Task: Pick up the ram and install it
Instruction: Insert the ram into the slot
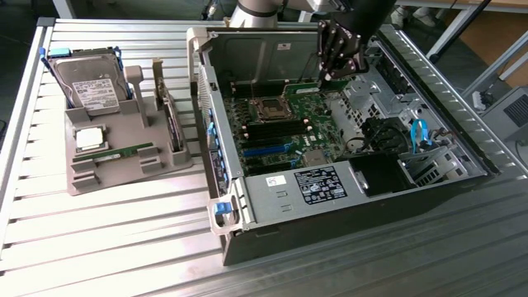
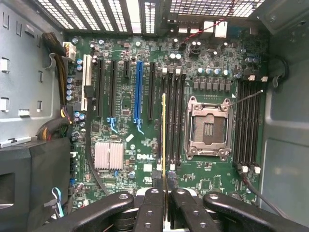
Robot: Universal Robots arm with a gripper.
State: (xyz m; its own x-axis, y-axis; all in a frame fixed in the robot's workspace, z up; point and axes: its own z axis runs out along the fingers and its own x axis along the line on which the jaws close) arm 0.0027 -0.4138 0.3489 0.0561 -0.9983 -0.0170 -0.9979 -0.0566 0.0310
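Green and seen edge-on in the wrist view, the ram (image 2: 164, 140) reaches you as a thin line caught between the black fingers (image 2: 153, 203) of the end effector (image 2: 164, 192), which is clenched near the middle of the stick. Note that the stick runs parallel to the black memory slots (image 2: 177, 111), between the blue slot (image 2: 139, 89) and the processor socket (image 2: 207, 126) on the motherboard (image 2: 203, 174). Whether its far edge touches a slot you cannot tell.

In the exterior view you find the end effector inside the open computer case (image 1: 247, 204), over the far part of the board, beyond the socket. The case lies on its side on the slatted metal surface (image 1: 107, 235). Toward the exterior view's left, close beside the case, a grey tray (image 1: 123, 133) carries an upright hard drive (image 1: 91, 83), a silver processor chip (image 1: 89, 137) and a second green stick (image 1: 111, 153) lying flat.
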